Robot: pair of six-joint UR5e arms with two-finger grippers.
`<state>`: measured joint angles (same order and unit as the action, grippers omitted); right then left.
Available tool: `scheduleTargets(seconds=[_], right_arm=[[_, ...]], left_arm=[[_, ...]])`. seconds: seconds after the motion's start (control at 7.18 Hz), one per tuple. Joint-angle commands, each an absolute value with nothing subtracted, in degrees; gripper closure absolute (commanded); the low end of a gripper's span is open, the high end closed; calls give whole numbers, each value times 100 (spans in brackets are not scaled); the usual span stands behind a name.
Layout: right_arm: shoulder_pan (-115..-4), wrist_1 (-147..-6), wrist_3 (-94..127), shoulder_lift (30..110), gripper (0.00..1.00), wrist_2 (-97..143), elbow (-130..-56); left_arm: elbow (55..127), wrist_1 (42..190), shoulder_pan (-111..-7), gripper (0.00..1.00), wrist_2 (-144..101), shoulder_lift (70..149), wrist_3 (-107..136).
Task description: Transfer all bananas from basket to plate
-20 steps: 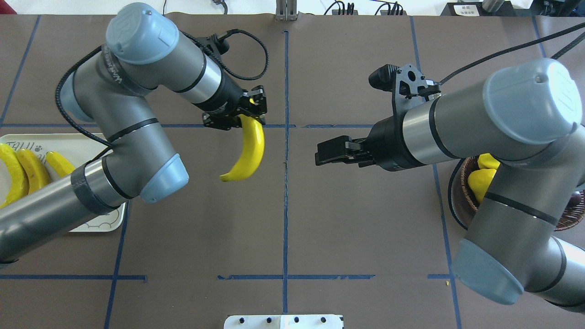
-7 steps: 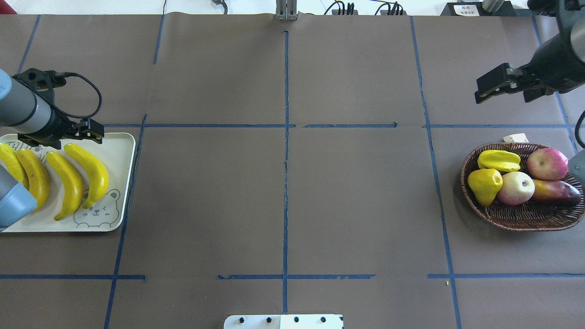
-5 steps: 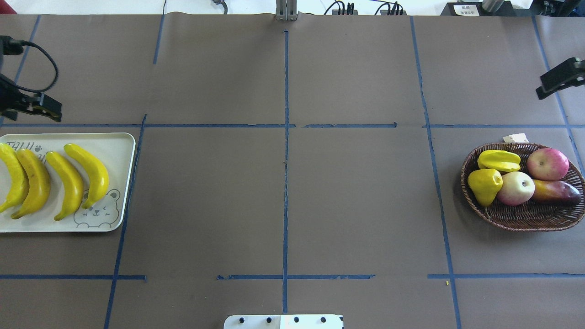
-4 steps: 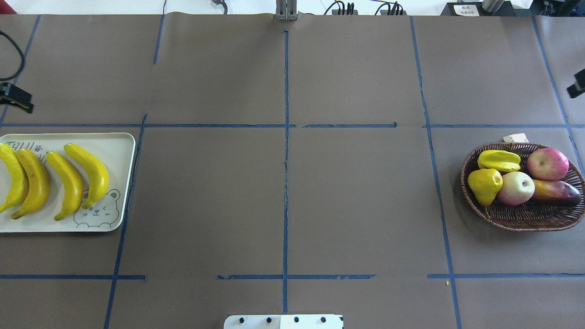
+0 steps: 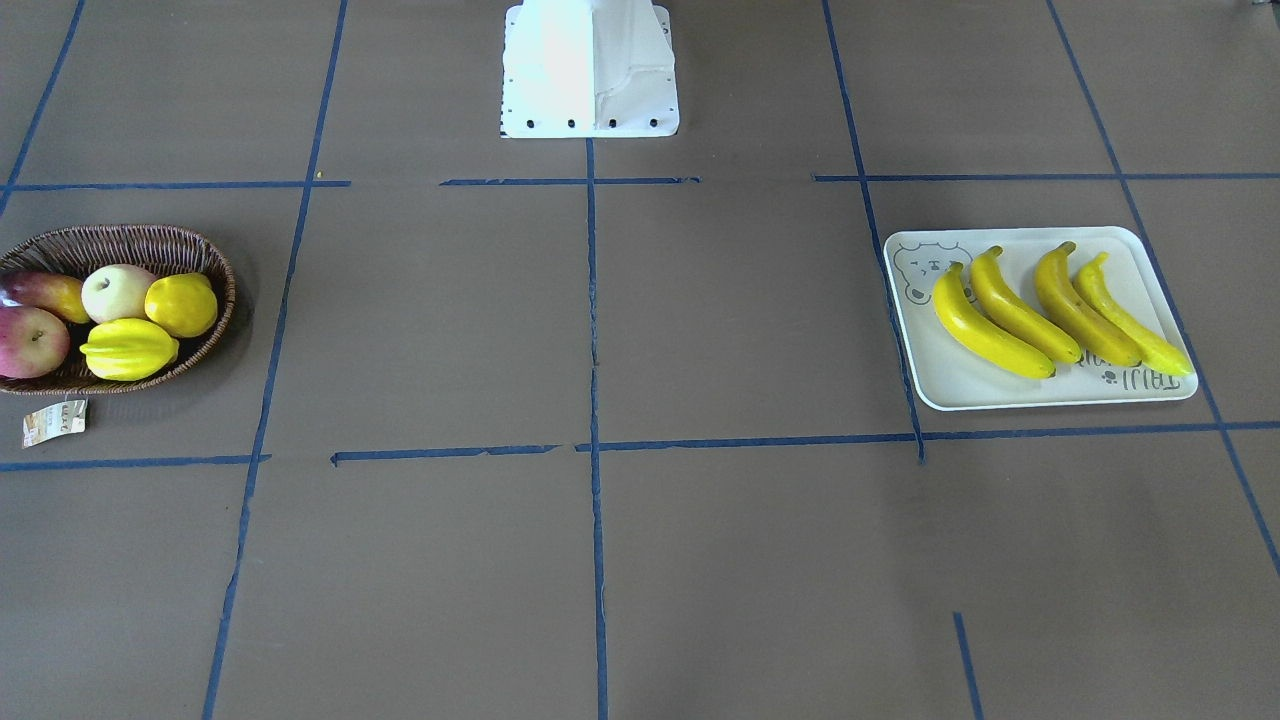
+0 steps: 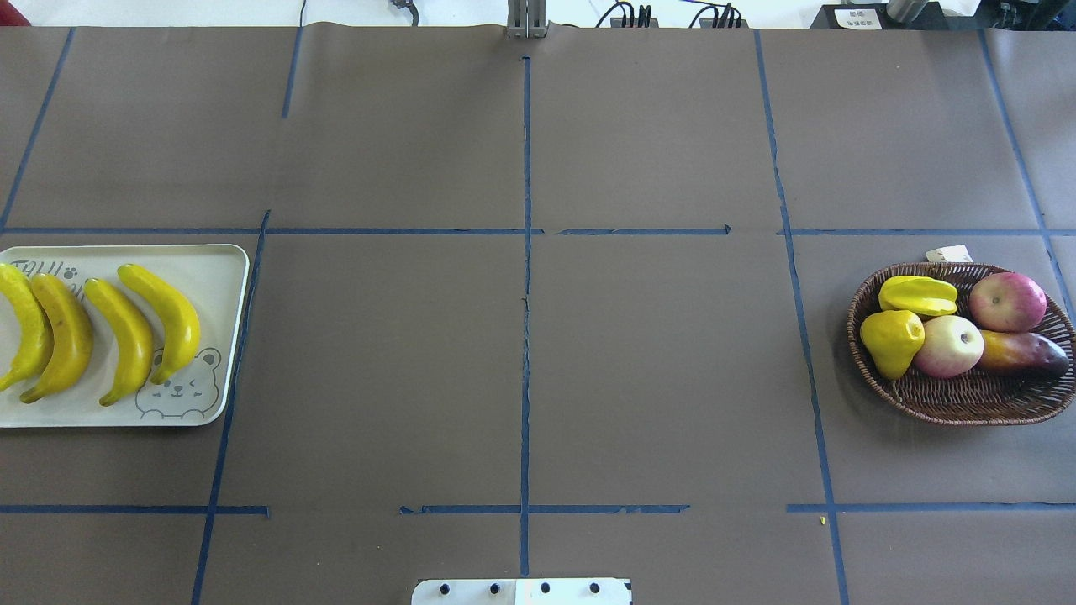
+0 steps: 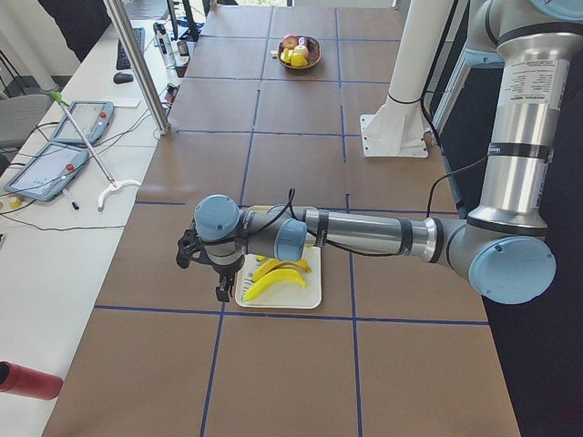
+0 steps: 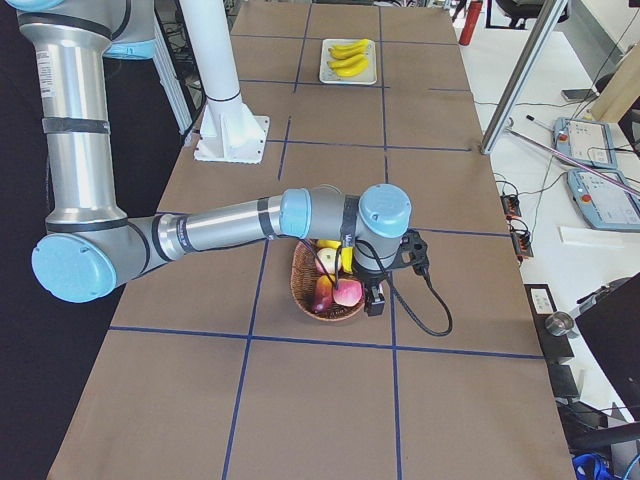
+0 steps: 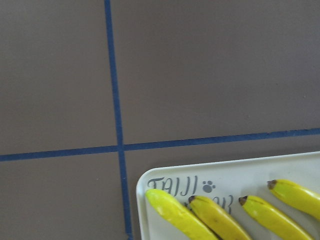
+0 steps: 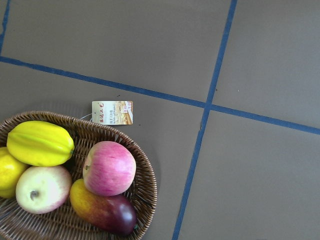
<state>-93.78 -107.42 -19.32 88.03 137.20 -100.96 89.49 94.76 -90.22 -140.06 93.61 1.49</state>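
Note:
Several yellow bananas [image 6: 126,340] lie side by side on the cream plate [image 6: 214,277] at the table's left; they also show in the front view [image 5: 990,325] and the left wrist view [image 9: 220,220]. The wicker basket [image 6: 967,403] at the right holds no banana. My left gripper [image 7: 221,289] hangs beyond the plate's [image 7: 310,296] far edge; I cannot tell whether it is open or shut. My right gripper [image 8: 374,301] hangs at the basket's [image 8: 325,312] outer rim; I cannot tell its state either.
The basket holds a yellow starfruit [image 6: 918,294], a yellow lemon [image 6: 891,336], two apples [image 6: 1007,301] and a dark mango [image 6: 1021,353]. A paper tag [image 6: 948,253] lies behind the basket. The robot's white base [image 5: 590,65] stands at the table's middle edge.
The left gripper carried a banana to the plate and let it go. Both arms then drew back and left the overhead view.

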Motion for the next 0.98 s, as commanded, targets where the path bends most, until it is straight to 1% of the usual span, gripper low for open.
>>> scheduleTargets(seconds=[0.0, 0.14, 0.28, 0.7, 0.84], right_arm=[[-9413, -10374, -2048, 9024, 0, 13641, -9687], [-9413, -9858, -2030, 9096, 0, 13641, -9155], [-9430, -9539, -1987, 9175, 0, 13632, -9010], [-9448, -9492, -805, 9124, 0, 13641, -9158], [-9440, -9492, -495, 9114, 0, 13658, -9376]], left_arm=[[8921, 9256, -9141, 0, -14036, 9334, 70], [8921, 9237, -9141, 0, -14036, 9317, 70], [8921, 9246, -9149, 0, -14036, 9282, 70], [8921, 9246, -9176, 0, -14027, 9264, 70], [8930, 9246, -9176, 0, -14027, 9255, 70]])
